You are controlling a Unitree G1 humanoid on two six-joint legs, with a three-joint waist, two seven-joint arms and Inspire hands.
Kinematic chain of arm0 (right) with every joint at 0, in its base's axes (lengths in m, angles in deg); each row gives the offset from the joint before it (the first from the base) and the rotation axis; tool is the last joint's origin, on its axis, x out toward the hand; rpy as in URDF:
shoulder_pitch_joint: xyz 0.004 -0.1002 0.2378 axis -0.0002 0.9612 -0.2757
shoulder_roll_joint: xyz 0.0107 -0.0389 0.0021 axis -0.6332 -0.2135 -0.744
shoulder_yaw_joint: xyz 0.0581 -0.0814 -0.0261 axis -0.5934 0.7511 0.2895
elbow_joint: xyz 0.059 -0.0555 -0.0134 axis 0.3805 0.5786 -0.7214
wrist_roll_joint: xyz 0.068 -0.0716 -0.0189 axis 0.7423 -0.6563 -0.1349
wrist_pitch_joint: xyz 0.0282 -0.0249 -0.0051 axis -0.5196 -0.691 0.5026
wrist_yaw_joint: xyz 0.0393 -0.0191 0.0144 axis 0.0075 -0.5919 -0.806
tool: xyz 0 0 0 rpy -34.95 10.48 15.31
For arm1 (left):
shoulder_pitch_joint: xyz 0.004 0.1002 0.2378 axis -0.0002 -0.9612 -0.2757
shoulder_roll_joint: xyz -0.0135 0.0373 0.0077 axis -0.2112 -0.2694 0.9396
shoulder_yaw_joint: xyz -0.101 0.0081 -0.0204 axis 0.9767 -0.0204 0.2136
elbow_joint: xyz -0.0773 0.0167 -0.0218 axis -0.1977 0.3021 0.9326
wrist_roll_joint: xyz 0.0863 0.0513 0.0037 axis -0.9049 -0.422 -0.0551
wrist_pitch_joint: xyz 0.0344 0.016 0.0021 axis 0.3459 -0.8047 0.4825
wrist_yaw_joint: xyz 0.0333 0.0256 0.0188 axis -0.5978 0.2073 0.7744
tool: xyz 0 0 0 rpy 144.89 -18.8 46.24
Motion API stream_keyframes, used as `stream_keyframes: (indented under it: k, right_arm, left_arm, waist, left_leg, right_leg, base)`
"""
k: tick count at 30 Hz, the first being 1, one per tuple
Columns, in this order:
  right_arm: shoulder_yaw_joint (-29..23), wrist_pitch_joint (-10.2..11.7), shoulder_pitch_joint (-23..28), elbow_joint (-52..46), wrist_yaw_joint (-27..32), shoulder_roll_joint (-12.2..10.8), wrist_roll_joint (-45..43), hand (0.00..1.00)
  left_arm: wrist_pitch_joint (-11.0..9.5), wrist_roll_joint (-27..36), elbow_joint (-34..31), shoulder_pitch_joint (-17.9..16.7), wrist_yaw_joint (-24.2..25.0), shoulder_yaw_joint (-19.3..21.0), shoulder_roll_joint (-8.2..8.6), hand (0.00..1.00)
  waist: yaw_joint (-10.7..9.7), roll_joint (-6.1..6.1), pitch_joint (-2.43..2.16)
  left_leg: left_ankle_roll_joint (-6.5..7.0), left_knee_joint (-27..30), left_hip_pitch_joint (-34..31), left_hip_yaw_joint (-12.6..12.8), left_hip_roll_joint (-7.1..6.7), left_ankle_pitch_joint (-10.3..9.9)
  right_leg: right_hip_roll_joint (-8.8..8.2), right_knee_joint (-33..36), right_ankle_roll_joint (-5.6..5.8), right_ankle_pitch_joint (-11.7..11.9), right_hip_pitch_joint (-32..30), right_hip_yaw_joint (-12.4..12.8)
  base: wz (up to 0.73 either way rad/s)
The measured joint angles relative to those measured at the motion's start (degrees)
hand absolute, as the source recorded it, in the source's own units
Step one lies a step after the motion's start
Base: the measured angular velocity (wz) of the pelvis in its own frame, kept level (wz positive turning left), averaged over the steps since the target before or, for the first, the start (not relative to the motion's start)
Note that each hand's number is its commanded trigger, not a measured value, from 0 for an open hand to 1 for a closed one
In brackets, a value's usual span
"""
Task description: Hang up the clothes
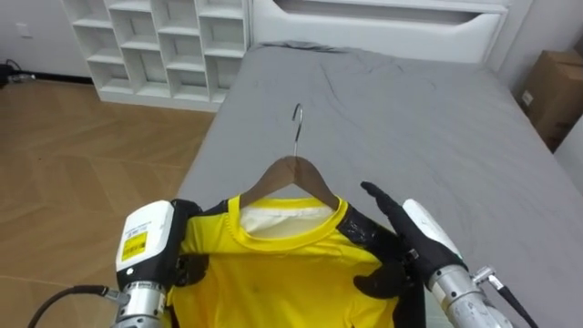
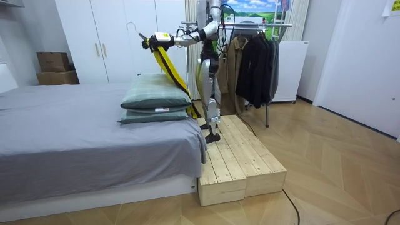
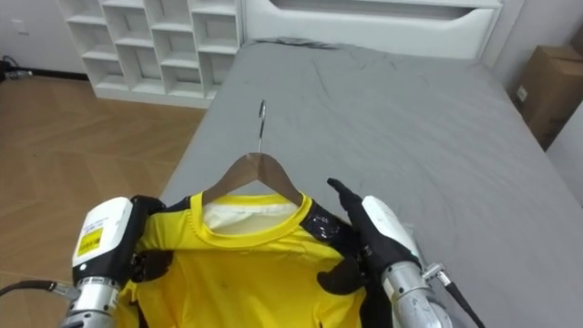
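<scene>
Gripping yellow shirt point(image 1: 273, 278) shoulder edge: left hand point(image 1: 148, 244); right hand point(image 1: 421, 239) open; bed point(image 1: 419, 118) ahead.

Stacked pillows point(image 2: 155, 99) lie on a grey bed point(image 1: 410, 118) beside white cubby shelves point(image 1: 164, 46).

We find no text that we can read. A yellow label point(image 1: 135, 244) with dark print sits on the white casing of the left robot hand point(image 1: 157, 239), but its print is too small for us to make out. On the yellow shirt point(image 1: 273, 278), a black shoulder patch point(image 1: 361, 232) carries pale marks that we cannot tell apart. A small white sticker point(image 1: 526, 97) is stuck on the side of the cardboard box point(image 1: 556, 82) beside the bed, and we cannot tell whether it bears any writing
</scene>
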Motion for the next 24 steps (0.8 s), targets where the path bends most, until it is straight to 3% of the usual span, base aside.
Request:
stream_keyframes:
  k: [10,20,24]
  right_arm:
    - [2.15,-1.47,0.00,-0.04,-1.85,-0.04,-0.52,0.00]
    - [2.18,-1.51,-0.01,-0.05,-0.77,-1.30,-0.54,0.00]
    - [2.18,-1.51,-0.01,-0.06,0.13,-1.47,-0.60,0.00]
  left_arm:
    - [1.60,-1.78,-0.41,0.00,0.13,-0.07,0.10,1.00]
    - [1.60,-1.95,-1.82,0.00,0.11,-0.05,0.29,1.00]
    - [1.64,-1.95,-1.82,0.00,0.06,-0.15,0.45,1.00]
  waist:
    - [-0.13,0.02,-0.01]
    - [-0.12,0.08,-0.02]
    - [-0.11,0.43,0.19]
  left_leg:
    - [0.00,-0.02,-0.26,-0.13,-0.05,0.00]
    - [0.00,0.46,-0.25,-0.53,-0.10,0.00]
    - [0.01,0.59,-0.24,-1.03,-0.17,0.00]
  right_leg:
    - [0.00,-0.02,0.00,0.00,0.18,-0.10]
    - [-0.04,-0.04,0.00,0.00,0.75,-0.88]
    - [-0.07,-0.01,0.00,0.00,0.96,-1.28]
  base:
    - [0.00]
    - [0.02]
    - [0.05]
